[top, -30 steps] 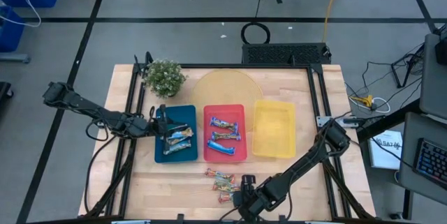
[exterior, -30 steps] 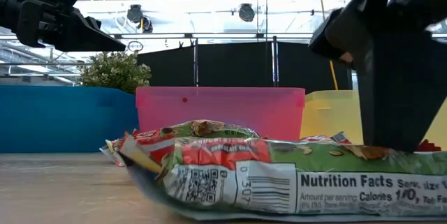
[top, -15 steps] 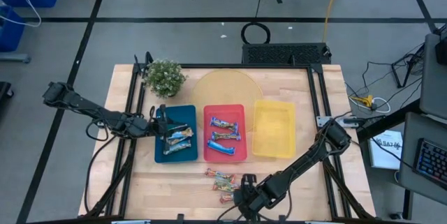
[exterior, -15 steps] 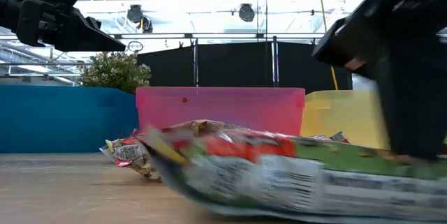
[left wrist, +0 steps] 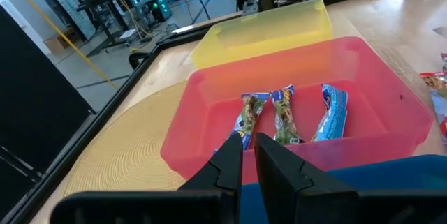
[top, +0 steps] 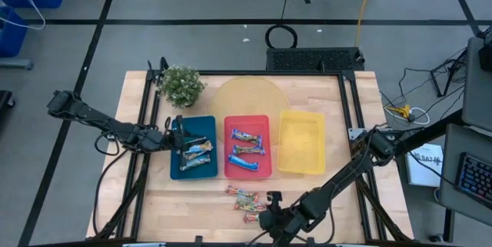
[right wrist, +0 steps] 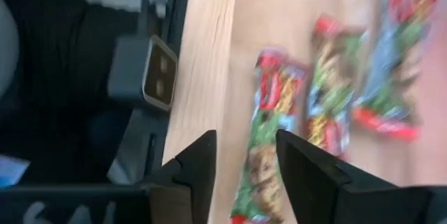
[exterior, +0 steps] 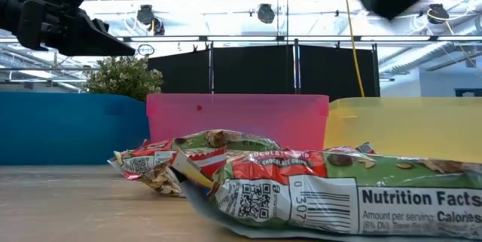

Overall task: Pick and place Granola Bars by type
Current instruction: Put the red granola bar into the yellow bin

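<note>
Three loose granola bars in red and green wrappers [right wrist: 269, 133] [right wrist: 328, 105] [right wrist: 387, 63] lie flat on the wood near the table's near edge [top: 242, 195] [top: 250, 217]. The nearest bar [exterior: 339, 193] fills the low view's foreground. My right gripper [right wrist: 244, 140] hovers above them [top: 270, 201], open, with nothing between its fingers. Bars in blue wrappers [left wrist: 286, 116] lie in the red tray [top: 247, 122], and several bars [top: 196, 155] lie in the blue tray [top: 201, 128]. My left gripper [left wrist: 246, 140] waits shut over the blue tray's left rim [top: 175, 133].
A yellow tray [top: 301, 143] stands to the right of the red one. Behind the trays are a potted plant [top: 181, 85] and a round straw mat [top: 246, 97]. The table's near edge and a metal bracket [right wrist: 157, 74] lie close beside the loose bars.
My right gripper has risen from the loose bars and almost left the low view at the top. The nearest bar was dragged a little toward the table's right and lies flat again. My left arm has kept still.
</note>
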`<control>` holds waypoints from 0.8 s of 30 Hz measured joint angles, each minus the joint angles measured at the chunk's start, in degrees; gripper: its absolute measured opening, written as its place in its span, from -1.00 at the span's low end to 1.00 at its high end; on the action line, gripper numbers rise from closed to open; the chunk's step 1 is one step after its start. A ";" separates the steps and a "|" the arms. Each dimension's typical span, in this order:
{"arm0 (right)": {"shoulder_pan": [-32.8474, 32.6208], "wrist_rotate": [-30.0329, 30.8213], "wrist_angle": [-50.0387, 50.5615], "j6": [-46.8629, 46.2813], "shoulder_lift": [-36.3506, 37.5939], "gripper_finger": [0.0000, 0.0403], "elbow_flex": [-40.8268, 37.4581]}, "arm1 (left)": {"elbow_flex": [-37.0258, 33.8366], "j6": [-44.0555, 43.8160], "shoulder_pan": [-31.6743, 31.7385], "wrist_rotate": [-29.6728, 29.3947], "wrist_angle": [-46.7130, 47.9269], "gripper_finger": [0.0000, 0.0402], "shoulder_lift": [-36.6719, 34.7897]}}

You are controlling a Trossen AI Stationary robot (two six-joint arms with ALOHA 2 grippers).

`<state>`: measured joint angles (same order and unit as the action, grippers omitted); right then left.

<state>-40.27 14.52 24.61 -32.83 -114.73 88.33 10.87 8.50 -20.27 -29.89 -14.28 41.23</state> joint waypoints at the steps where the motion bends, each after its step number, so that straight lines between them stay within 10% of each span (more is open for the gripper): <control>1: 0.13 -1.37 0.09 -0.74 -0.59 -0.27 0.00 | 0.00 -0.11 0.00 0.00 0.23 -0.76 0.00; 10: 0.40 -5.44 4.39 -7.20 -3.22 0.11 0.00 | 0.02 -1.32 -0.02 1.57 2.61 -0.76 -0.02; 24: 0.43 -5.39 4.46 -8.01 -7.41 0.08 0.09 | 0.02 -1.29 -0.01 1.55 2.78 -0.76 0.00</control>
<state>-39.84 9.13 29.07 -40.85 -122.13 88.42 10.90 7.20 -20.29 -28.34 -11.50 41.23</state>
